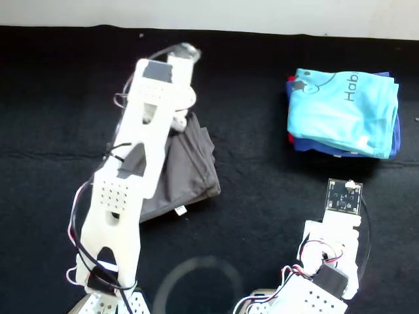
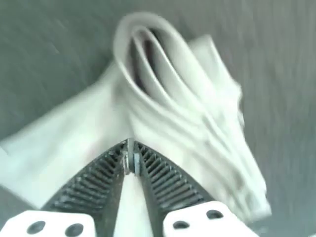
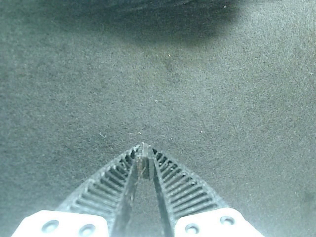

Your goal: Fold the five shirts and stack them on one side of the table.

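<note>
A grey folded shirt (image 1: 193, 163) lies on the black table left of centre, partly under my left arm (image 1: 154, 98). In the left wrist view my left gripper (image 2: 129, 163) is shut, on nothing, with its tips just above the grey shirt (image 2: 163, 89); the shirt's folded layers bulge just beyond the tips. A stack of folded shirts (image 1: 344, 111) sits at the back right, with a light blue one on top and dark blue and red edges below. My right arm (image 1: 334, 261) is at the front right. Its gripper (image 3: 143, 158) is shut on nothing just above bare cloth.
Black cloth (image 1: 262, 196) covers the table. A white wall edge (image 1: 262, 16) runs along the back. Open cloth lies between the grey shirt and the stack, and at the far left.
</note>
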